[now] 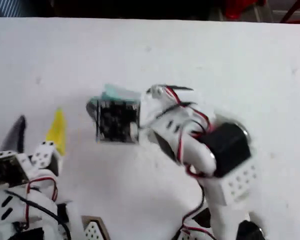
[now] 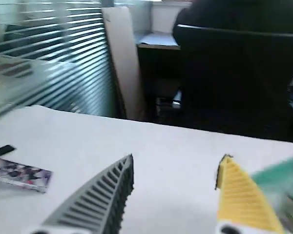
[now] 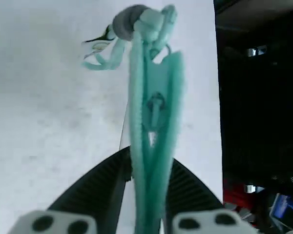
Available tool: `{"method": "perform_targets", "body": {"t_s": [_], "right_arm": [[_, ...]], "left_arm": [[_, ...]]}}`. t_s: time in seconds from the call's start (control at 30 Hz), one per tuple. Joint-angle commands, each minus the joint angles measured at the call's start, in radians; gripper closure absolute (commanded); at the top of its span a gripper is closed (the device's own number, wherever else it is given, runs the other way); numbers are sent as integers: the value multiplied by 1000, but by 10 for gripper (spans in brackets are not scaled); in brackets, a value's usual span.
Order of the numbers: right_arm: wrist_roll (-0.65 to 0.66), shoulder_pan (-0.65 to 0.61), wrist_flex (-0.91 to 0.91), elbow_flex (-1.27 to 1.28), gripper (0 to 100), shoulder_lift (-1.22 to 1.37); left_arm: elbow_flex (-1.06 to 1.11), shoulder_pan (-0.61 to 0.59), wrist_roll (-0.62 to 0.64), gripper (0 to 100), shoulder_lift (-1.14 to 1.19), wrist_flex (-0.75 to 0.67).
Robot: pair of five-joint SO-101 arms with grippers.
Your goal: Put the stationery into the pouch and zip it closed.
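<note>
- Pouch [image 3: 154, 97] of soft teal fabric sits edge-up, clamped in the right gripper [image 3: 150, 158] over the white tabletop [image 1: 200, 55].
- Left gripper [image 2: 177, 163] is spread wide, holding nothing.
- Small patterned card [image 2: 19, 173] lies flat on the tabletop; its print is too blurred to read.

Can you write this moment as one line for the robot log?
right gripper: shut on pouch | left gripper: open, empty, over table

Arms: two, left arm [image 1: 25, 200] and right arm [image 1: 200, 145]; grippers: two, left gripper [image 2: 177, 168] and right gripper [image 3: 150, 161], two fingers apiece. Pouch [image 3: 154, 122]: one, teal; printed card [image 2: 19, 173]: one; small black strip [image 2: 2, 150]: one; table [image 1: 190, 50]: one.
</note>
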Motion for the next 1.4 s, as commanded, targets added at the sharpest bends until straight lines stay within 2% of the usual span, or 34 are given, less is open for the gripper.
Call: {"method": "perform_targets", "body": {"t_s": [0.0,0.1,0.17,0.43,0.57,0.67,0.83,1.03,1.17,1.27,1.37], "right_arm": [[109,21,33,26,981,-107],[178,31,31,97,981,-196],[201,13,30,130,981,-254],[149,-84,13,140,981,-305],[149,-97,15,143,981,-314],[147,-93,15,144,981,-303],[149,-91,7,144,981,-303],[149,-91,-8,144,981,-302],[149,-96,-13,144,981,-302],[127,-93,-30,143,981,-302],[127,-97,-5,137,981,-280]], "left_arm": [[-80,-205,-3,718,8,-44],[-84,-225,-2,718,8,-84],[-80,-173,-2,718,8,-98],[-106,329,-9,718,10,15],[-101,501,-9,727,13,23],[-117,549,-12,749,8,61],[-252,550,-84,751,8,184],[-336,559,-86,749,8,285],[-276,659,-106,748,8,285],[-201,774,-232,749,8,267],[-127,785,-233,751,10,170]]}}
